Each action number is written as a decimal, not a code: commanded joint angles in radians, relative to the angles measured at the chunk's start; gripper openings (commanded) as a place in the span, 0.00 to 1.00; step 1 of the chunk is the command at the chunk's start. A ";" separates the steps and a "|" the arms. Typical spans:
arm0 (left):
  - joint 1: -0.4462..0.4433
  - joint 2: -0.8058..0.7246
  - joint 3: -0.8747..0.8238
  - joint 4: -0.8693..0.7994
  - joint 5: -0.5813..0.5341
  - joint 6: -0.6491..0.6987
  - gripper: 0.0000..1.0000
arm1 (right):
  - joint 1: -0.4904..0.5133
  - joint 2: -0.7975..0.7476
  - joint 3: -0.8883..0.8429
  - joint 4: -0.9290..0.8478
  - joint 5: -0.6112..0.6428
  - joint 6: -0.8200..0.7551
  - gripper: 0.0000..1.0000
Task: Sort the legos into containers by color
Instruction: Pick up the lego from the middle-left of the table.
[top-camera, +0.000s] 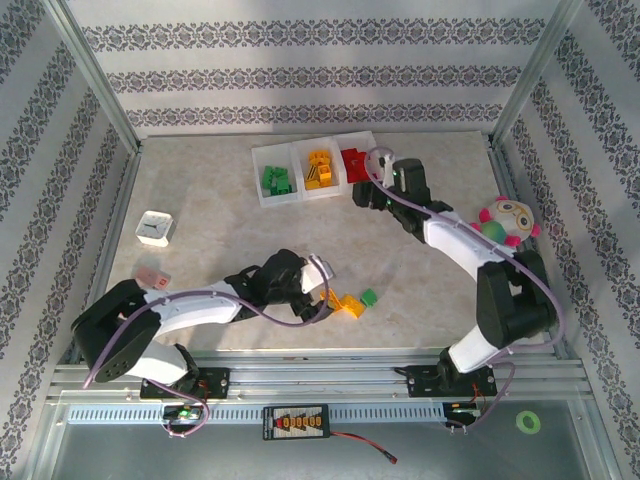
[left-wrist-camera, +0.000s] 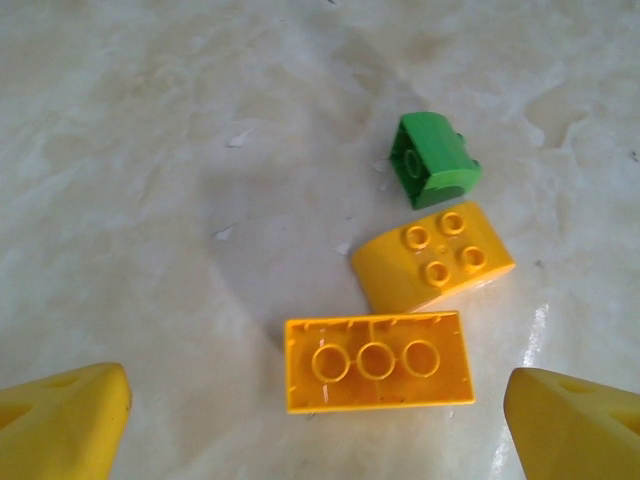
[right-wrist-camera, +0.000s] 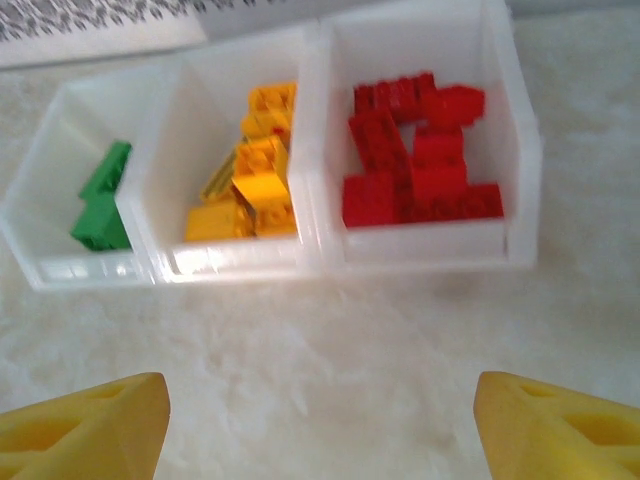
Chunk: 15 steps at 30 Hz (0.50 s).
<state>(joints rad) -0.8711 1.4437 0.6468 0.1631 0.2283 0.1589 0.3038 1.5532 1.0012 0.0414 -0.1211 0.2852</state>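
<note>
Containers (right-wrist-camera: 430, 250) joined, green legos (right-wrist-camera: 100, 205) left, yellow legos (right-wrist-camera: 250, 185) middle, red legos (right-wrist-camera: 410, 160) right

No readable text, label, brand or number anywhere, with only a dark smudge of marking on the small white box (top-camera: 154, 229) at the left of the table (top-camera: 220, 240), too small to make out, and a row of orange spots on the black module (top-camera: 293, 423) at the near edge, likewise illegible.

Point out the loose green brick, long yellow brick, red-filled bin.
loose green brick (left-wrist-camera: 432, 160), left wrist view, middle
long yellow brick (left-wrist-camera: 378, 362), left wrist view, underside
red-filled bin (right-wrist-camera: 425, 245), right wrist view, front wall
</note>
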 joint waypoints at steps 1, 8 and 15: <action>-0.033 0.053 0.077 -0.103 0.005 0.094 0.97 | -0.002 -0.071 -0.076 0.025 0.029 0.002 0.80; -0.107 0.206 0.273 -0.328 -0.155 -0.020 0.99 | -0.014 -0.132 -0.146 0.022 0.029 -0.017 0.81; -0.143 0.303 0.367 -0.446 -0.274 -0.192 0.98 | -0.021 -0.147 -0.159 0.019 0.021 -0.026 0.81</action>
<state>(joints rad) -0.9943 1.7252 0.9909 -0.1680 0.0288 0.0631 0.2939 1.4322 0.8562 0.0433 -0.1097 0.2806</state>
